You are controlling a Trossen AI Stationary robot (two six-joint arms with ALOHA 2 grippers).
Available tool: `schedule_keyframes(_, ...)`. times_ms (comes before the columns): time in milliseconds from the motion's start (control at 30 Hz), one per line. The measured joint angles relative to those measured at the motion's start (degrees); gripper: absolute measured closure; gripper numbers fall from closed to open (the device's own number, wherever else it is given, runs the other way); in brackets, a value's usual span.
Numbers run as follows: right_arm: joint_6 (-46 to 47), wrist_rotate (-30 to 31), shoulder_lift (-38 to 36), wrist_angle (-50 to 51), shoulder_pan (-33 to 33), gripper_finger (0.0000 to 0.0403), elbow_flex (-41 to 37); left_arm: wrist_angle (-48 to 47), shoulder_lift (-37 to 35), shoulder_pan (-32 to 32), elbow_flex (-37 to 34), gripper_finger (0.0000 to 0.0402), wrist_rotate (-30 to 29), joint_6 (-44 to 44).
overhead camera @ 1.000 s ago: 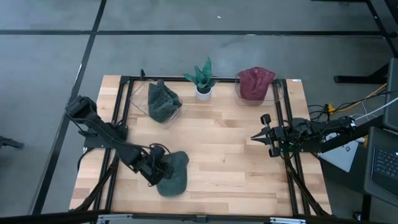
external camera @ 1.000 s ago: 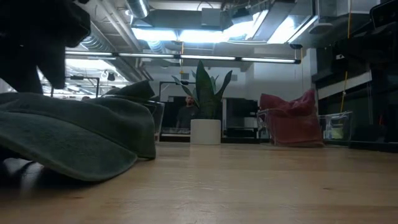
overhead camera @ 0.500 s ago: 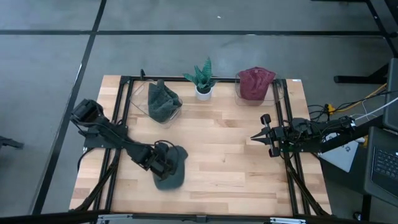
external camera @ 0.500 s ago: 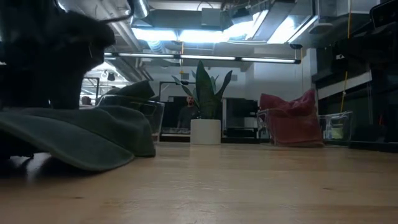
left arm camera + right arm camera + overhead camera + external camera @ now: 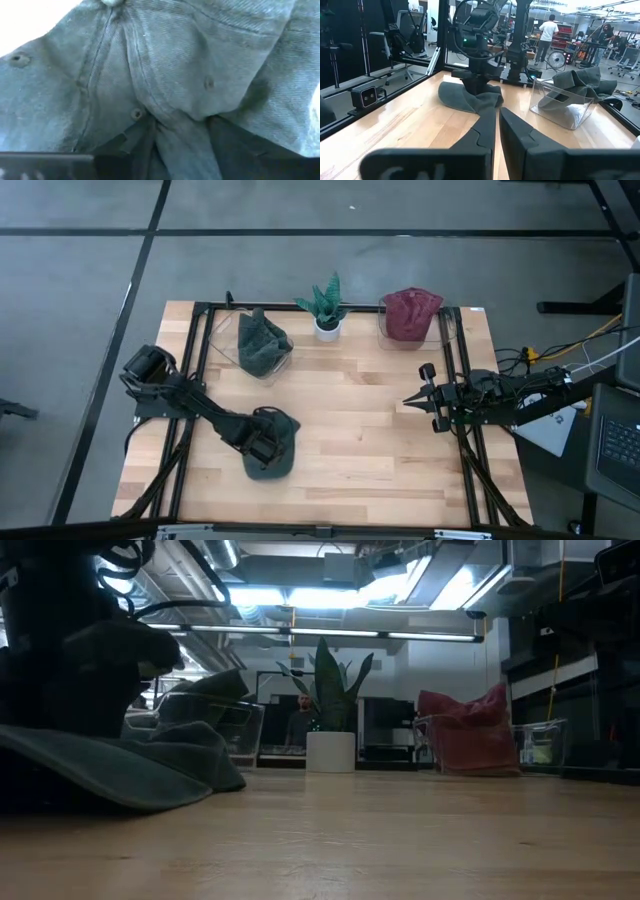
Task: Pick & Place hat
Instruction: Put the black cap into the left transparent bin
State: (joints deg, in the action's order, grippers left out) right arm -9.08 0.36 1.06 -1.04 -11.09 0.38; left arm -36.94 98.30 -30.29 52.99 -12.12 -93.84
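My left gripper (image 5: 257, 442) sits low on the green hat (image 5: 275, 455), at the near-left of the table (image 5: 380, 440). The wrist view shows only crown fabric bunched between my fingers; I cannot tell whether they have closed on it or stand open around it. The hat lies on the wood, brim flat in the low view, not lifted.

My right gripper (image 5: 412, 402) waits at the right edge, fingers pressed together, empty.

Far side: a clear bin (image 5: 232, 345) with another green hat (image 5: 262, 342) in it, a plant (image 5: 326, 307), and a second bin (image 5: 392, 330) holding a red hat (image 5: 410, 312).

Progress, as I judge it: the pick is in hand, grasp unconfirmed. Left to do: secure the hat, lift, carry, and place it, likely in the far-left bin with the matching hat.
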Motion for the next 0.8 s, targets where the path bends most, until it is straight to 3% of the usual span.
schedule_keyframes(400,0.00,0.02,0.02,0.01,-0.01,0.0377,0.01,1.09,-0.02,-0.60,-0.13,0.0389,-0.74,1.16)
schedule_keyframes(600,-0.01,0.02,0.00,0.01,-0.01,0.0377,0.00,1.14,-2.02,-0.90,-0.42,0.0396,-2.47,4.53)
schedule_keyframes(800,0.00,0.02,0.01,0.02,-0.01,0.0377,0.02,-0.57,-8.85,-2.32,-0.42,0.0397,-11.32,4.66)
